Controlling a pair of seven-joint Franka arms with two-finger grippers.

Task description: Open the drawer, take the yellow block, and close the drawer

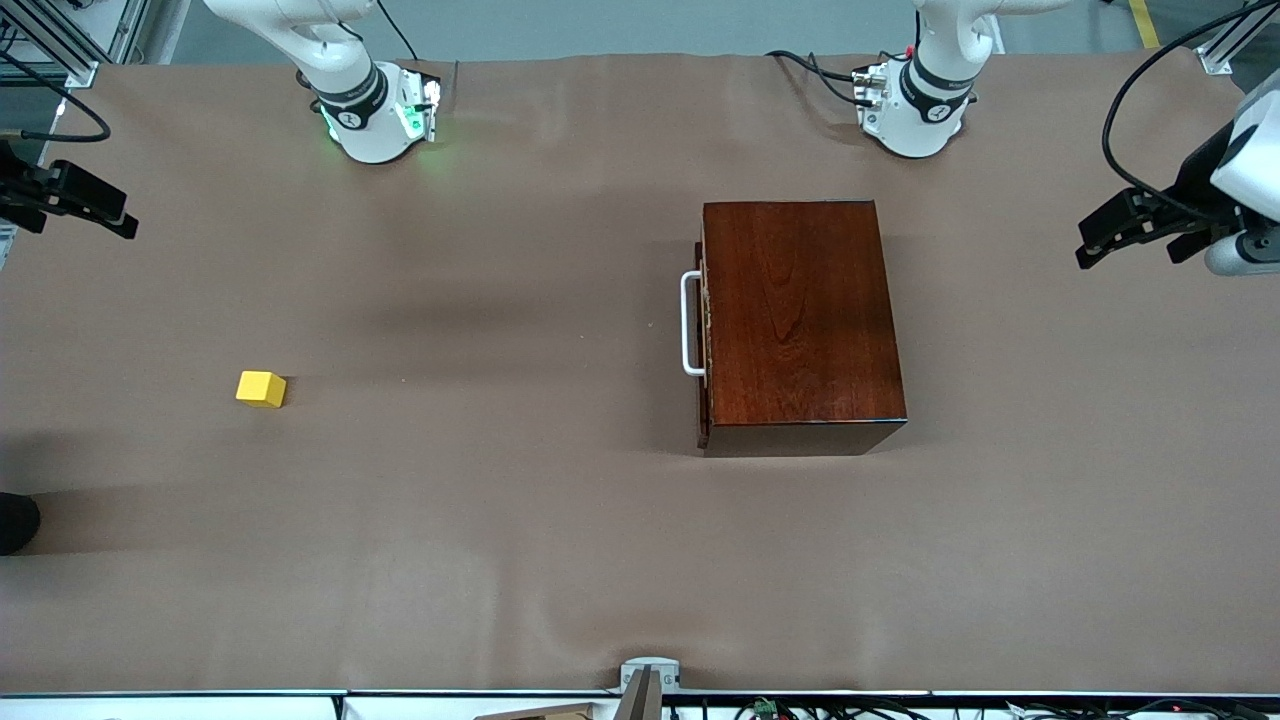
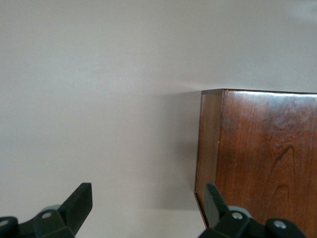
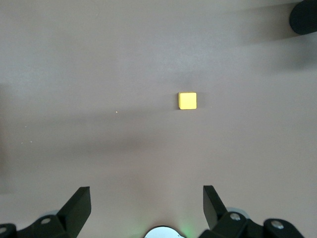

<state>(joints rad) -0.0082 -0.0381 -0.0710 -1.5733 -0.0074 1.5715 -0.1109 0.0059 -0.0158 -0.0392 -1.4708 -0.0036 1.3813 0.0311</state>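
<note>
Left gripper [image 1: 1135, 232]: I see its jaws spread wide with nothing between them, held up over the table's edge at the left arm's end, well apart from the wooden box [image 1: 800, 325]. It is moving.
Right gripper [image 1: 75, 200]: jaws released too and bare, up over the table's edge at the right arm's end, far from the box.
Drawer [image 1: 704, 330]: I judge it fully shut; its white handle [image 1: 690, 323] faces the right arm's end.
Yellow block [image 1: 261, 389]: on the bare cloth, not in the box, well off from it toward the right arm's end and a little nearer the front camera.
Risk, handle: a pull with nothing bracing the box could slide the whole box.
Risk, block: it is small; an off-centre closing could nudge it away.
</note>
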